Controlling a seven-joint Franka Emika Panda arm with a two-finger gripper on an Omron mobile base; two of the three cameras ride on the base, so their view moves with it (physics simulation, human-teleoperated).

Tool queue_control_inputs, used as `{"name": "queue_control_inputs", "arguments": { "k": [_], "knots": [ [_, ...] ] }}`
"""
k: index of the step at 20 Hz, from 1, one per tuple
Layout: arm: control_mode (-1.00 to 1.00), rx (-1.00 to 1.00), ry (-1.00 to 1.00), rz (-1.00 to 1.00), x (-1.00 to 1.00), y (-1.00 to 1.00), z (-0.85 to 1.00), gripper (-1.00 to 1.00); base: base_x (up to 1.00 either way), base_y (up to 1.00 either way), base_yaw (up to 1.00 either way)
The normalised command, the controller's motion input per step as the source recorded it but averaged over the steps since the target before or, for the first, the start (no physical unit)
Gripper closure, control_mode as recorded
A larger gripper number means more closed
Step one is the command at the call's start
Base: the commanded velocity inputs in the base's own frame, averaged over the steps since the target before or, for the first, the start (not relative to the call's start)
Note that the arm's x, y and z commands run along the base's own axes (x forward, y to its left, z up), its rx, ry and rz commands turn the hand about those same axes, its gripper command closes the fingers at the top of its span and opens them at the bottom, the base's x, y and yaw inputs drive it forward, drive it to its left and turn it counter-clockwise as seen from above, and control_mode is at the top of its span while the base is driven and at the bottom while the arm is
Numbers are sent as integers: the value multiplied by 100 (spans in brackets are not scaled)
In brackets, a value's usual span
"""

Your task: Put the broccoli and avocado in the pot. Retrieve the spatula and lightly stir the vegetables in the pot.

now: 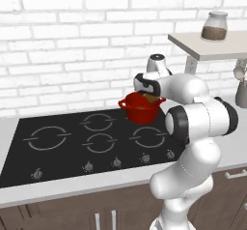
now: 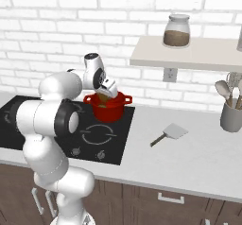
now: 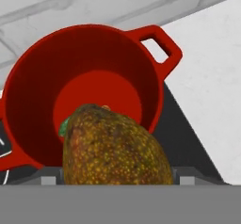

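The arm [image 1: 193, 127] is glossy white — fat, rounded segments joined by dark grey-black rings at the joints. A small cap with a dark disc tops one upper joint — smooth shells throughout.

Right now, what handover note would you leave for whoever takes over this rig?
Gripper: over the red pot, jaws wide around the avocado, which hangs above the pot's mouth.
Pot: on the cooktop's back right burner.
Broccoli: a bit of green shows behind the avocado in the hand view; can't confirm what it is.
Spatula: lying on the counter right of the cooktop, untouched.
Left: drop the avocado, check the broccoli, fetch the spatula, stir lightly.
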Motion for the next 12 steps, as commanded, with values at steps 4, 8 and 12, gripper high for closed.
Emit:
{"name": "queue_control_inputs", "arguments": {
  "k": [4, 8, 12],
  "knots": [
    [-100, 0, 1, 0, 14, 5, -40, 100, 0, 0, 0],
    [-100, 0, 0, 0, 28, 1, -23, 100, 0, 0, 0],
    [-100, 0, 1, 0, 12, 1, -19, 100, 0, 0, 0]
  ]
}}
